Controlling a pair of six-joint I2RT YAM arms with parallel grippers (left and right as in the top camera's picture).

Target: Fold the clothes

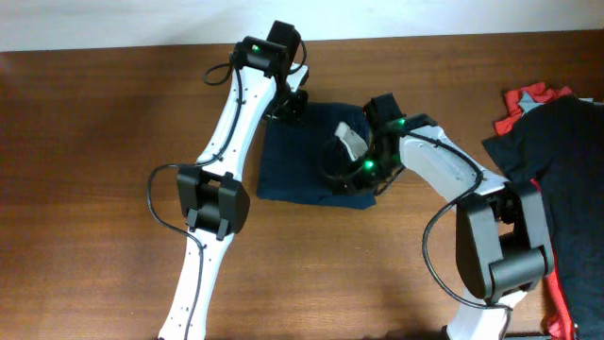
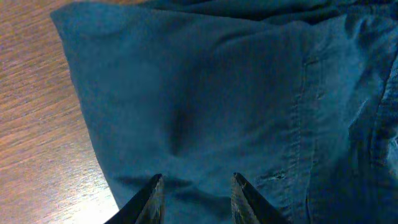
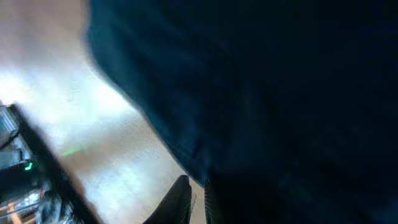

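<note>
The clothes (image 1: 302, 161), plain navy shorts, lie bunched in a rough rectangle at the middle of the table. My left gripper (image 1: 288, 106) hovers over their far left corner. In the left wrist view its fingers (image 2: 154, 198) stand apart above the blue fabric (image 2: 217, 93), with nothing between them; a stitched seam runs at the right. My right gripper (image 1: 347, 156) is low over the shorts' right part. In the right wrist view both dark fingers hover above the fabric's edge (image 3: 261, 93). The right gripper (image 3: 198, 186) is slightly open above that edge.
A black shirt (image 1: 557, 142) and a red garment (image 1: 524, 99) lie in a heap at the table's right edge, beside the right arm's base. Bare wooden table (image 1: 94, 189) stretches to the left and in front of the shorts.
</note>
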